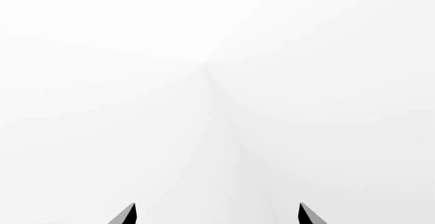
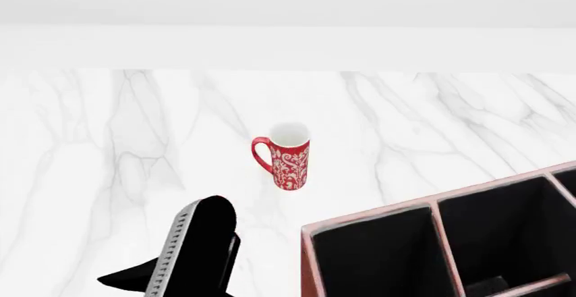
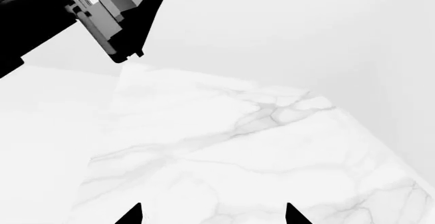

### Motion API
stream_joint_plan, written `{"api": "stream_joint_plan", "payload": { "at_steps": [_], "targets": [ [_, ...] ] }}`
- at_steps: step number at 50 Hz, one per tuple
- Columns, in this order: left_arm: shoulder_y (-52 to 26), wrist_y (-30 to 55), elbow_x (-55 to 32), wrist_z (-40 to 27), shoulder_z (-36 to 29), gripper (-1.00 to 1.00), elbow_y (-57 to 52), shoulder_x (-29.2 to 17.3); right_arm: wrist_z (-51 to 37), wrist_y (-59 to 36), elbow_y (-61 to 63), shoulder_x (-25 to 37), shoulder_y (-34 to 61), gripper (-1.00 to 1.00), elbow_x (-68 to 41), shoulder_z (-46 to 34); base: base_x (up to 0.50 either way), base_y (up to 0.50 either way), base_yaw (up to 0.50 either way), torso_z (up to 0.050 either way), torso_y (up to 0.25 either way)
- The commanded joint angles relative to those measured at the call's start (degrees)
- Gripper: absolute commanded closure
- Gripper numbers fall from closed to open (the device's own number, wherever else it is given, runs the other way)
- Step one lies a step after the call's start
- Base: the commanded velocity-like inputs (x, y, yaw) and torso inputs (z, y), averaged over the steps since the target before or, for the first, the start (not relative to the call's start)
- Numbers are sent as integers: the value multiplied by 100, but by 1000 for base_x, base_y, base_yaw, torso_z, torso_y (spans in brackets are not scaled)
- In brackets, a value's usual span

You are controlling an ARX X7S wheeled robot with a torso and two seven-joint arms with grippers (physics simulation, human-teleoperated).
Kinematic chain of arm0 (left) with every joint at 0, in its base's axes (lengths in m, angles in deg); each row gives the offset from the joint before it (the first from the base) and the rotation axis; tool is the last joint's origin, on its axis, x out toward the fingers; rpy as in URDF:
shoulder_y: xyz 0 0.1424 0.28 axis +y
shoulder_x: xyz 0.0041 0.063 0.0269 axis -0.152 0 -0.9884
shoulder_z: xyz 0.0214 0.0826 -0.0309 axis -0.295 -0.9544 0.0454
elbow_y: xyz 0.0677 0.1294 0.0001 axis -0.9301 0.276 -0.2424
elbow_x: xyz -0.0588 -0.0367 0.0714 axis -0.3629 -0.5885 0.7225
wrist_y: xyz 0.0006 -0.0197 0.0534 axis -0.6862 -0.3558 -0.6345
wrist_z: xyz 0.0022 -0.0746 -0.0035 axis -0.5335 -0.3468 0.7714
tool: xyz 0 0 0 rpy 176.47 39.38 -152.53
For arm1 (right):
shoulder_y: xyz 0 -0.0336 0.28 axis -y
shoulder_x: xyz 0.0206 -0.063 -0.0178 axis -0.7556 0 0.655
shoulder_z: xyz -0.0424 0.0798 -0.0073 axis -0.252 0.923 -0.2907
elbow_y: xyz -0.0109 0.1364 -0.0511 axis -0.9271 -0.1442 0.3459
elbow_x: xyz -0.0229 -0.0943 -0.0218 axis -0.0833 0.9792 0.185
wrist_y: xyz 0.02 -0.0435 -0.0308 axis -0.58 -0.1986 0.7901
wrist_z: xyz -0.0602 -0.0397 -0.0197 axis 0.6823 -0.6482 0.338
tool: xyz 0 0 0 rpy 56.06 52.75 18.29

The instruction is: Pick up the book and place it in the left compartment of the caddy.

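White marble runs across your head view, with a red patterned mug [image 2: 285,155] mid-table, the caddy [image 2: 311,256] at the near right and its left compartment [image 2: 378,260] empty; the book appears nowhere. A gripper [image 2: 193,256] sits near left, its state unreadable there. Your left wrist view shows only blank wall between the left gripper [image 1: 217,215] tips, spread apart. Your right wrist view shows the right gripper [image 3: 213,215] likewise parted over marble. Find the book before reaching. No readable writing.
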Motion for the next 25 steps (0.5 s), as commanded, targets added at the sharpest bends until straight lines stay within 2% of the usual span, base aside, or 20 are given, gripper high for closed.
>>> {"api": "stream_joint_plan", "payload": {
  "at_steps": [1, 19, 25],
  "targets": [
    [-47, -287, -206, 266, 176, -100, 0, 134, -6, 341, -173, -161, -171, -100, 214, -109, 0, 0, 0, 0, 0],
    [5, -329, -242, 234, 212, -100, 0, 134, -124, 361, 123, -93, -561, -100, 234, -362, 0, 0, 0, 0, 0],
    [-40, -301, -231, 263, 211, -100, 0, 134, -131, -64, 134, -38, -466, -100, -79, -490, 0, 0, 0, 0, 0]
  ]
}}
